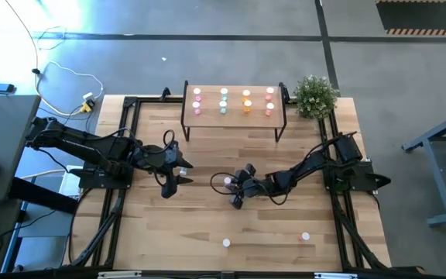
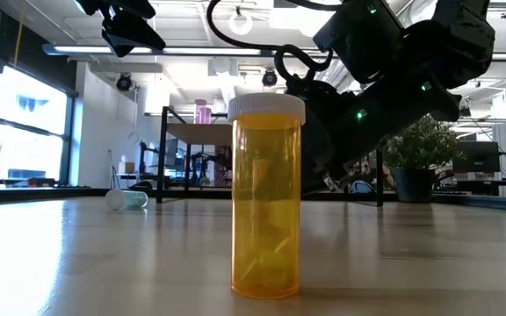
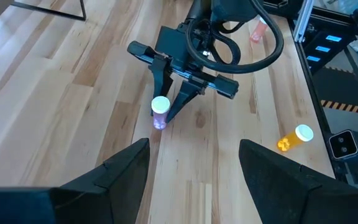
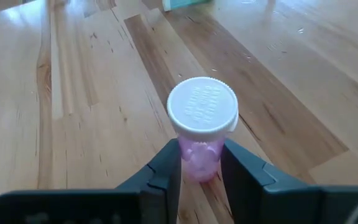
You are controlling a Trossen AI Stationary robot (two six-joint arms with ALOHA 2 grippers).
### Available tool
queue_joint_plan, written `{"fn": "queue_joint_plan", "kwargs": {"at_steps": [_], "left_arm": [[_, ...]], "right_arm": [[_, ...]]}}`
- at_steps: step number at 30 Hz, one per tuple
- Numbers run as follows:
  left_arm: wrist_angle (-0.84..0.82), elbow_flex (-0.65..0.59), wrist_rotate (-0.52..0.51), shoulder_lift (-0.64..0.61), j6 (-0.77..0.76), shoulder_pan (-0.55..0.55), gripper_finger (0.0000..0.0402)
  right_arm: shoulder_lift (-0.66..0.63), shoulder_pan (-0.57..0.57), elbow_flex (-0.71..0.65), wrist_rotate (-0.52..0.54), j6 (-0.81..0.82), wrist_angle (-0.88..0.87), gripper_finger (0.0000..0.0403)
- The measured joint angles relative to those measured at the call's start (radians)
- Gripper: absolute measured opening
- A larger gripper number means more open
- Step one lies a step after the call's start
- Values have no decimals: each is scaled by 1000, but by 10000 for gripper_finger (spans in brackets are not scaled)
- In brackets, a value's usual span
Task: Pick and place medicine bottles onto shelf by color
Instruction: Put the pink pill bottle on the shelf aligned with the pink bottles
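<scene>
While the right gripper (image 4: 201, 171) has its jaws pinched tight on a pink bottle (image 4: 200, 155) standing mid-table in front of the shelf (image 1: 234, 101), the left gripper (image 1: 173, 175) hangs well higher, off to the left, jaws spread wide, empty. Eight bottles sit on the shelf, two more lie near the table's front edge. Only the low view shows an orange bottle (image 2: 266, 195) close up.

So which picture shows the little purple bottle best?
The right wrist view: the purple bottle fills the middle, white cap up, with the right claw closed on its body. The left wrist view shows it smaller, held on the table. The high view shows only a pale dot. In the low view I cannot find it.
</scene>
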Motion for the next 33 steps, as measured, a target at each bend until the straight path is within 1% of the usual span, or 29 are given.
{"fn": "queue_joint_plan", "kwargs": {"at_steps": [4, 6, 8, 10, 13, 18, 23, 30, 33], "left_arm": [[0, 0, 4, 0, -3, 0, 239], [0, 0, 8, 0, -23, 0, 239], [0, 0, 37, 0, -46, 6, 239], [0, 0, 94, 0, -73, 19, 239], [0, 0, 171, 0, -120, 45, 239], [-6, 0, 256, 0, -159, 93, 239], [-9, 0, 336, 0, -132, 122, 239], [-9, 0, 340, 1, -11, 118, 239], [-9, 1, 339, 23, 21, 118, 239]], "right_arm": [[0, 0, 0, -17, 55, 20, 87], [0, 0, 9, -49, 77, 38, 86], [0, 0, 44, -91, 80, 32, 86], [0, 0, 102, -141, 71, 2, 86], [0, 0, 218, -186, 30, -137, 86], [0, 0, 421, -203, -65, -416, 86], [0, -16, 545, -254, -142, -567, 85], [-1, -47, 644, -346, -165, -725, 85], [-1, -60, 670, -388, -165, -770, 85]]}}
